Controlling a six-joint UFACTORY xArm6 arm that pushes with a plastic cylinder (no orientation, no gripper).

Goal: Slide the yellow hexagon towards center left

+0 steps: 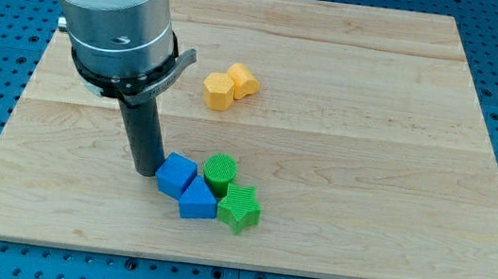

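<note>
The yellow hexagon (pixel 218 91) lies on the wooden board (pixel 374 126) above the middle, touching a second yellow block (pixel 244 81) at its upper right. My tip (pixel 144 171) rests on the board below and to the left of the hexagon, well apart from it. The tip stands right against the left side of a blue cube (pixel 175 173).
A blue triangular block (pixel 197 200), a green cylinder (pixel 220 171) and a green star-shaped block (pixel 239 209) cluster with the blue cube near the board's lower middle. The arm's grey body (pixel 116 18) covers the upper left of the board.
</note>
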